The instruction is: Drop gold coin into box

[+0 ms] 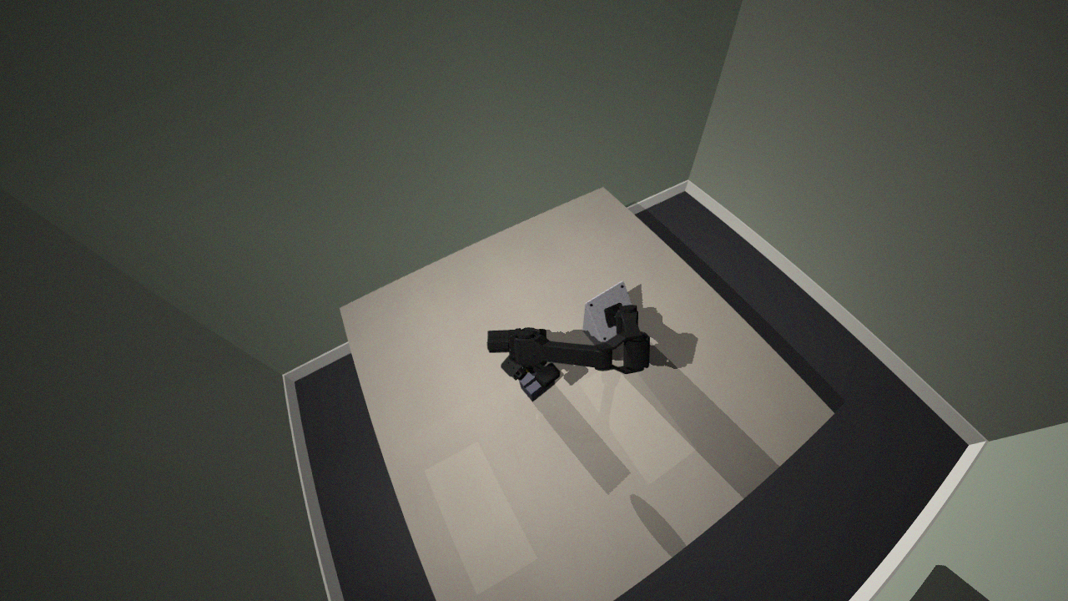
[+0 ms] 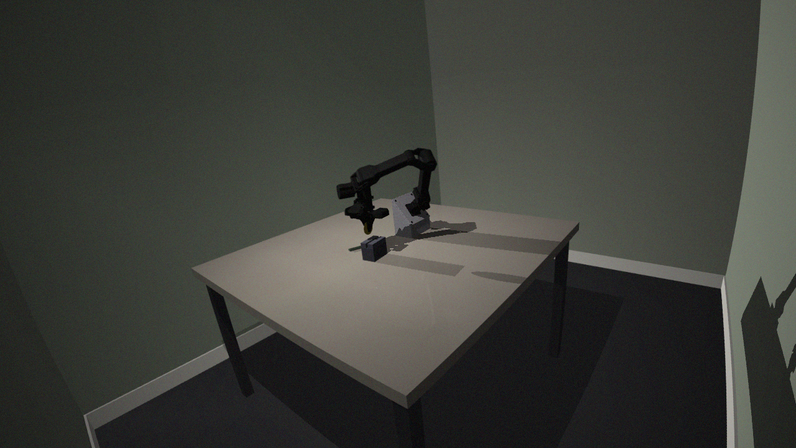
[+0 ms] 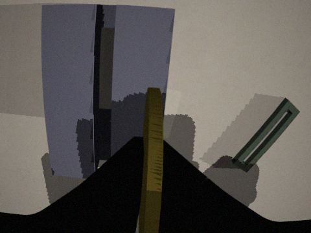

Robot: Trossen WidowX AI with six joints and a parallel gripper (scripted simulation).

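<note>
My gripper (image 2: 367, 221) (image 3: 146, 147) is shut on the gold coin (image 2: 367, 229) (image 3: 153, 123), which hangs on edge below the fingertips. The coin is above the table, slightly higher than the grey box (image 1: 531, 386) (image 2: 373, 250) (image 3: 139, 48). In the wrist view the box's dark slot (image 3: 96, 81) runs up and down, left of the coin and roughly parallel to it. The coin's end overlaps the right half of the lid there. The dark-green holder (image 2: 354, 248) (image 3: 265, 130) is empty and lies to the right in the wrist view. The top view hides the fingertips and coin.
The arm's grey base (image 1: 599, 317) (image 2: 402, 214) stands on the beige table (image 1: 462, 284) (image 2: 311, 295) behind the box. Shadows of the arm and box fall across the table. The table's edges are well away from the box.
</note>
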